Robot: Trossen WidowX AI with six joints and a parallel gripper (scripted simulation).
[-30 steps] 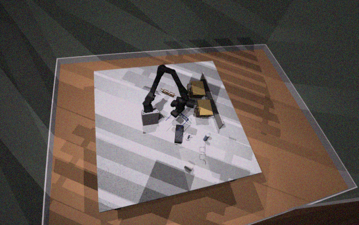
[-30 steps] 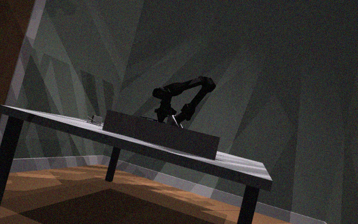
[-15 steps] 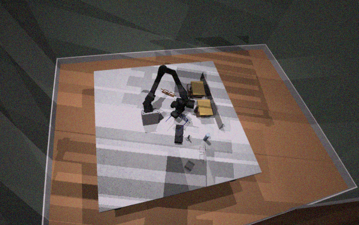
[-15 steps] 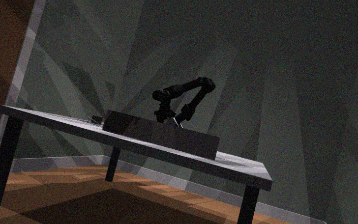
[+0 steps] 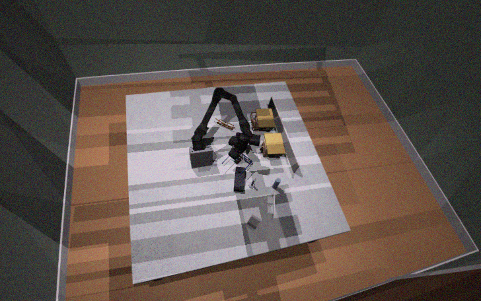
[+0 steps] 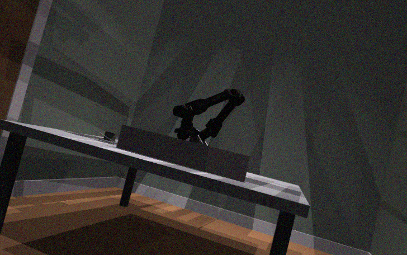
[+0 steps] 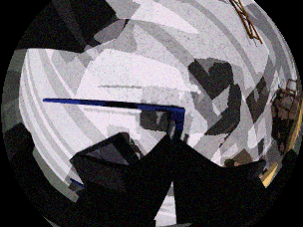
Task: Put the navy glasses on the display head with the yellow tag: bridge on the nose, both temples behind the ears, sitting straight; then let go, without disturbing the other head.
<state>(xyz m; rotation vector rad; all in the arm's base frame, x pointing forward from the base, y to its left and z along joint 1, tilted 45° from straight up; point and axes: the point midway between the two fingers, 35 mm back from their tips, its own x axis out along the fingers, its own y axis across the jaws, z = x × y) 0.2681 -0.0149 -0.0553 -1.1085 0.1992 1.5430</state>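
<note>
In the top view, with twelve at the picture's top, the gripper [image 5: 236, 156] [image 6: 183, 133] [image 7: 169, 139] is clenched on the navy glasses [image 5: 247, 160] [image 7: 115, 104], off both heads. A dark box [image 5: 240, 179] sits at six o'clock from it, brown-orange glasses [image 5: 225, 123] at eleven, the nearer yellow-topped head [image 5: 273, 144] between two and three, the other yellow-topped head [image 5: 264, 119] at one; the tag is too small to tell.

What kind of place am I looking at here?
Probably a robot test room: a jointed black arm on a pale table, with eyeglasses and yellow-topped stands around it.
</note>
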